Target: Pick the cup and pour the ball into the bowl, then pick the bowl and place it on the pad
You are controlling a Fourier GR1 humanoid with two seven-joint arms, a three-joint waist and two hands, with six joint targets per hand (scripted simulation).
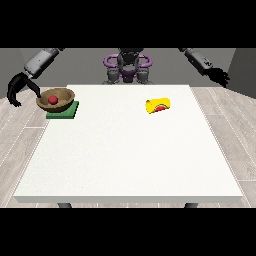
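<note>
White table (pixel 130 150) carries a green pad (pixel 64 112) near its far corner at view's left. Yellow cup (pixel 158 105) lies tipped on its side, well apart.

Even, soft light brightens the white table (pixel 130 150), with perhaps a faint shadow beneath its front edge.

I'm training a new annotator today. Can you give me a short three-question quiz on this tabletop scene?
1. True or false: the red ball lies in the wooden bowl.
2. What does the bowl rest on? A) bare table B) green pad C) yellow cup
3. How does the yellow cup lie?

Key:
1. True.
2. B.
3. On its side on the white table, apart from the bowl.
</note>
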